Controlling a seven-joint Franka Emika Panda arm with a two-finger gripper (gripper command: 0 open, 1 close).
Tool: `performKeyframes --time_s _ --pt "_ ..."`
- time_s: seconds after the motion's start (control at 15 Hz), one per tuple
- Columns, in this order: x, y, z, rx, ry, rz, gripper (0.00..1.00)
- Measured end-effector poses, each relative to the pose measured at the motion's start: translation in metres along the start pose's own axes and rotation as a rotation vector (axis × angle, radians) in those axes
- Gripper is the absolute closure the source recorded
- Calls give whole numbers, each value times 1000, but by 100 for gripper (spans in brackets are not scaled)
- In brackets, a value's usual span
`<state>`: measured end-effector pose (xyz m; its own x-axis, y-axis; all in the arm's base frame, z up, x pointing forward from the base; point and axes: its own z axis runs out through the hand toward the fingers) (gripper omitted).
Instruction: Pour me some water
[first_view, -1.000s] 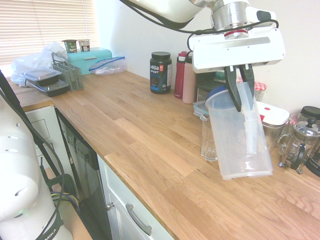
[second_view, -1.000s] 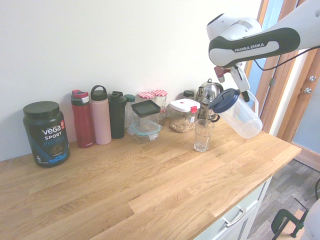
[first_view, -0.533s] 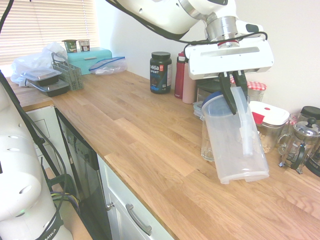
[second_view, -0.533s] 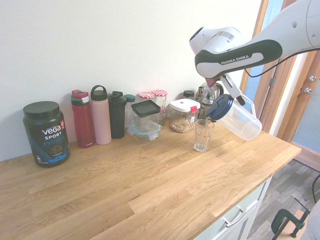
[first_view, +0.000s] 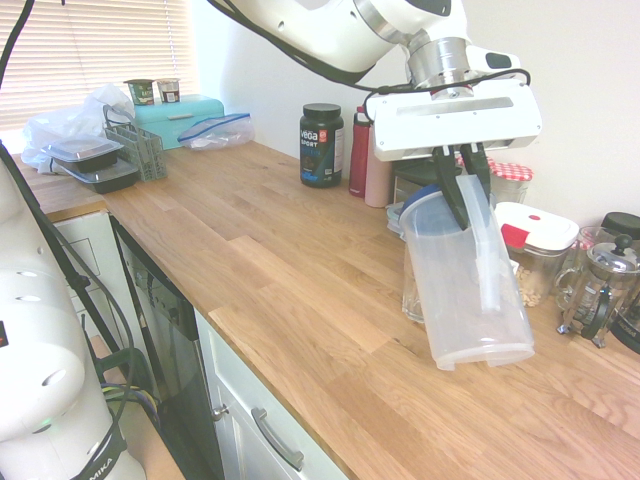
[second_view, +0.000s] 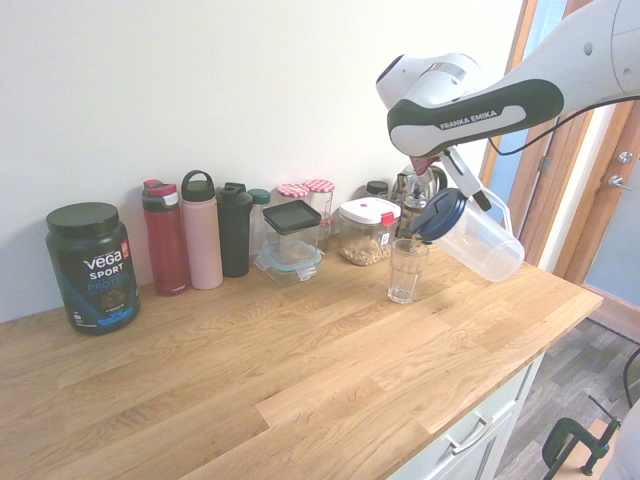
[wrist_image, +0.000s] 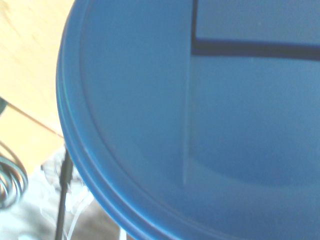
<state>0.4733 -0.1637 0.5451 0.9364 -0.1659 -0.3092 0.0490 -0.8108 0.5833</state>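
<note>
First exterior view. Item: clear jug (first_view: 470, 290) with blue lid (first_view: 428, 200), held off the table (first_view: 280, 270) by the jaws (first_view: 466, 190), which are clamped tight on its handle near the rim. The jug is tilted, base swung out toward the table's front edge, lid end leaning toward the drinking glass (first_view: 412, 290) that stands just behind it. Compared with a second ago the jug sits lower and nearer the glass, its lid end now directly by the rim. No water can be made out inside the jug or falling from it.

Second exterior view. Same jug (second_view: 470, 232), lid lip (second_view: 438, 212) poised over the glass (second_view: 407, 270), just above the rim; whether they touch is unclear. Little has altered over the last half second: the approach appears finished. Judgement: the pouring position is reached, the pour itself hardly begun; more tilt is likely needed. Behind stand bottles (second_view: 200, 230), storage jars (second_view: 365, 230) and a coffee press (second_view: 418, 190), all apart from the glass.

Wrist view. Lid (wrist_image: 200, 125) fills the frame, blurred; a strip of table (wrist_image: 25, 75) shows alongside.
</note>
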Motion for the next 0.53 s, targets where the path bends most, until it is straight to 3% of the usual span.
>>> performKeyframes --time_s 0.27,0.53 --pt "-51 84 31 219 88 125 100" --pt "-52 107 87 431 140 285 100"
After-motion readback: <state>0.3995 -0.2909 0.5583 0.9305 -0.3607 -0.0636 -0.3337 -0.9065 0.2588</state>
